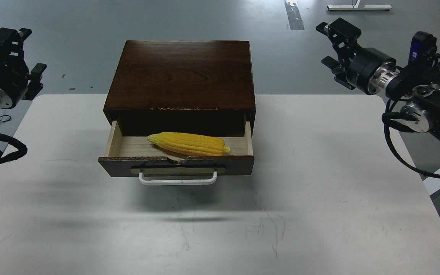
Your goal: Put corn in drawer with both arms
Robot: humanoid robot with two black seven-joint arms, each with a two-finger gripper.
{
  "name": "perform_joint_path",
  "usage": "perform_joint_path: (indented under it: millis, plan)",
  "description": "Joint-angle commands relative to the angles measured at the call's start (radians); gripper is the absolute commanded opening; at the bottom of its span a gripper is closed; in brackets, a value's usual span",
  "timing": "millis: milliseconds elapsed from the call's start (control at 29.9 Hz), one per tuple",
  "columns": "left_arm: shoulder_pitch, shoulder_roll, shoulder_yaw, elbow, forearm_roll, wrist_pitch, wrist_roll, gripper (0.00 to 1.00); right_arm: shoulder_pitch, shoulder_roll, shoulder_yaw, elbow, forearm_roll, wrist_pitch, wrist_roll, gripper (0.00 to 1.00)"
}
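Corn cob (189, 144) lies in open drawer (122, 140); both grippers' (13, 57) (332, 47) jaws wide open; push handle (178, 179) squarely.

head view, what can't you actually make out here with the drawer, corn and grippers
- Back of the drawer, head view: hidden under the cabinet top, in shadow.
- Underside of the corn, head view: it faces away from the camera.
- Left gripper, head view: dark, but fingers visibly wide open.
- Right gripper, head view: dark and small, but visibly wide open.

No lettering, label or number can be read — none anywhere.
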Motion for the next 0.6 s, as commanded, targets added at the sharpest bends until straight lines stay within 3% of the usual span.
perform_joint_path:
  millis: [0, 167, 334, 468, 568]
  plan:
    - [0.001, -0.001, 0.0, 0.004, -0.014, -0.013, 0.033, 0.98, -0.072, -0.006, 0.109, -0.015, 0.112, 0.024, -0.06, 1.0]
    - [0.004, -0.004, 0.0, 0.004, -0.015, -0.022, 0.039, 0.98, -0.159, 0.006, 0.205, -0.035, 0.18, 0.04, -0.098, 1.0]
    - [0.024, -0.01, 0.002, 0.004, -0.012, -0.058, 0.039, 0.98, -0.221, 0.02, 0.238, -0.058, 0.179, 0.148, -0.095, 1.0]
    - [0.037, -0.013, 0.003, 0.009, -0.012, -0.096, 0.039, 0.98, -0.224, 0.055, 0.253, -0.164, 0.179, 0.244, -0.089, 1.0]
    - [0.037, -0.021, 0.003, 0.009, -0.014, -0.09, 0.038, 0.98, -0.228, 0.089, 0.268, -0.203, 0.179, 0.243, -0.089, 1.0]
